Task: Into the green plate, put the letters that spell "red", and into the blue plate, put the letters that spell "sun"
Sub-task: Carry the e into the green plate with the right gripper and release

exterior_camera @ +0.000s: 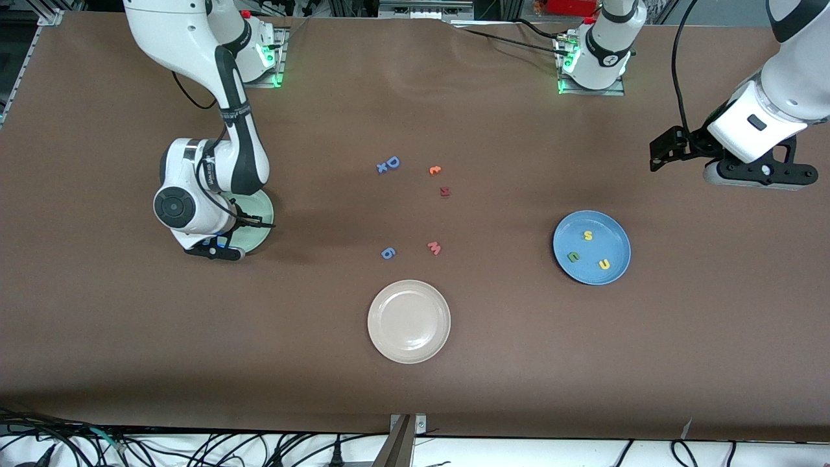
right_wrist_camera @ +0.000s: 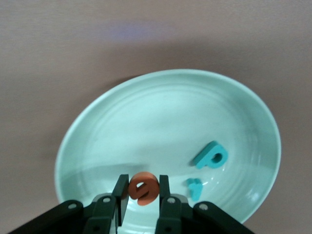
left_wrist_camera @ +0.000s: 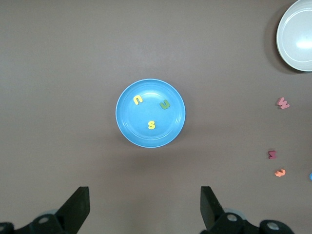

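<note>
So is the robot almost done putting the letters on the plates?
Nearly. The yellow s, yellow u and green n lie on the blue plate. The teal d and teal r lie on the green plate. The right hand grips the orange e over that plate. Only letting go remains. The left hand waits, open.

Readable characters were the toy letters themselves. Round mid-blue plate (exterior_camera: 616,269) carried yellow "s" (exterior_camera: 588,235), yellow "u" (exterior_camera: 604,264), green "n" (exterior_camera: 573,257). Brown desk (exterior_camera: 583,363) carried blue capital "D" (exterior_camera: 393,162) and pink "w" (exterior_camera: 434,248). No printed labels were legible.
</note>
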Available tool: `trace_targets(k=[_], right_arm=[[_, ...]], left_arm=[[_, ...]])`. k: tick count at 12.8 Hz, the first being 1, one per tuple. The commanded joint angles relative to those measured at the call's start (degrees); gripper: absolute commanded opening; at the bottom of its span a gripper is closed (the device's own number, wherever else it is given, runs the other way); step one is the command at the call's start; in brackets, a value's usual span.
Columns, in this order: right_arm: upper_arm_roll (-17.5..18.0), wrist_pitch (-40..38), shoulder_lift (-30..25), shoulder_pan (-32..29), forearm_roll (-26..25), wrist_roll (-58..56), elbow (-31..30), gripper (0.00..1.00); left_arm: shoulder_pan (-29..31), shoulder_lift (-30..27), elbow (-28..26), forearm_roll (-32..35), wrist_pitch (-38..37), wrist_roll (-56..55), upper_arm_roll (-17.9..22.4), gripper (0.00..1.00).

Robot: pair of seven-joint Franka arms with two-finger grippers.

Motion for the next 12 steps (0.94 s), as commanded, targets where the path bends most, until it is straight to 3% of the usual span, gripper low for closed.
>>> trace_targets(k=[1, 3, 7, 10, 12], right_arm=[[-0.12, 0.54, -0.29, 0.11, 0.97, -1.42, -0.25, 0.64], [-0.38, -0.33, -1.78, 0.20, 0.97, -1.42, 0.28, 0.97], [-3.97, -11.90, -9.07, 0.11, 0.97, -0.55, 4.92, 0.99], [-8.36, -28.66, -10.66, 0.11, 0.89, -0.46, 17.02, 0.99], [-10.56, -35.29, -10.75, 0.11, 0.71, -0.55, 23.98, 0.99]], left_arm=[[-0.03, 0.36, 1.54, 0.24, -1.35, 0.34, 0.06, 1.00], [-0.03, 0.36, 1.54, 0.24, -1.35, 0.34, 0.06, 1.00], [-0.12, 0.36, 1.54, 0.33, -1.35, 0.34, 0.06, 1.00], [-0.12, 0.36, 1.54, 0.24, -1.35, 0.34, 0.06, 1.00], [-0.12, 0.36, 1.63, 0.33, -1.35, 0.34, 0.06, 1.00]])
